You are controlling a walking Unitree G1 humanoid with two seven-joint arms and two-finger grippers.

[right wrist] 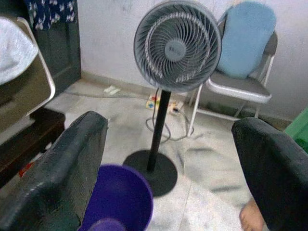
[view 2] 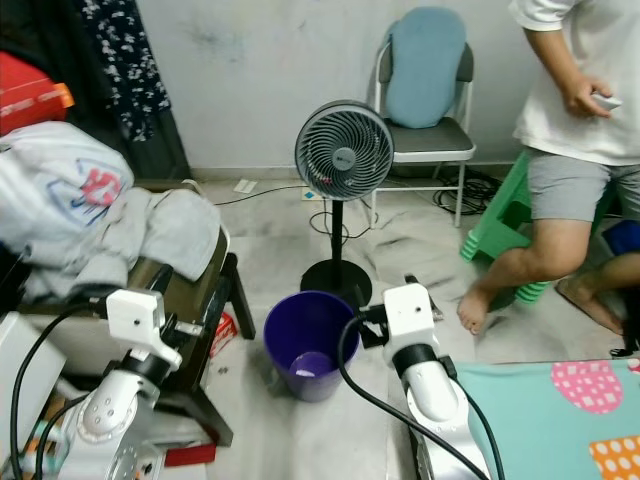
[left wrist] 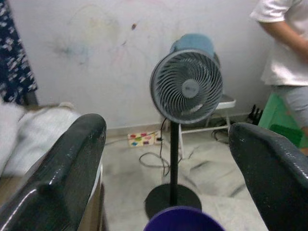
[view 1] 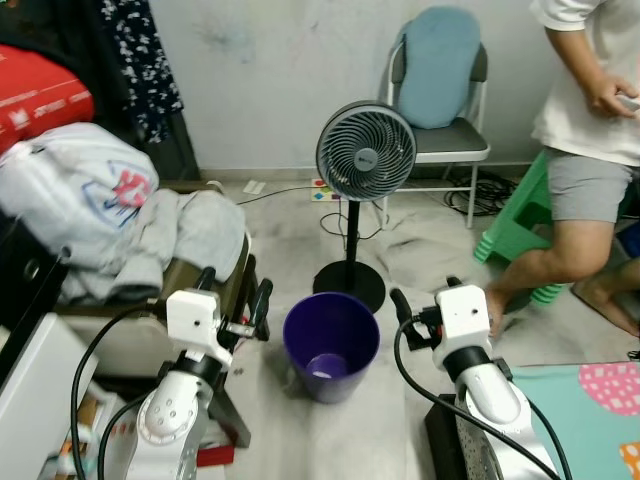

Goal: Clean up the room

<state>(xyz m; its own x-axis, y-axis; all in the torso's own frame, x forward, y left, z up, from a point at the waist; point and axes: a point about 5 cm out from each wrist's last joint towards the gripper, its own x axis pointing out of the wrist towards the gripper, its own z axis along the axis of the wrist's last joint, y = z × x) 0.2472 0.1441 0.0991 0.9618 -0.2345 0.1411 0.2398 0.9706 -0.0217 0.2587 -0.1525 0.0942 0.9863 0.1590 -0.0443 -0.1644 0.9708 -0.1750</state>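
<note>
You are between pick-ups, I judge: both sets of fingers stand apart and carry nothing. The purple bin (view 1: 331, 345) sits on the floor (view 1: 410, 255) just ahead of you, between the left gripper (view 1: 233, 298) and the right gripper (view 1: 425, 303), with the pedestal fan (view 1: 364, 152) right behind it. The likeliest thing to tidy is the heap of clothes (view 1: 110, 210) on the chair (view 1: 205, 285) at your left, beside the left fingers but not touching them. Your next move calls for turning left and reaching over the chair's near edge. Mind the person (view 1: 585, 140) at the right.
</note>
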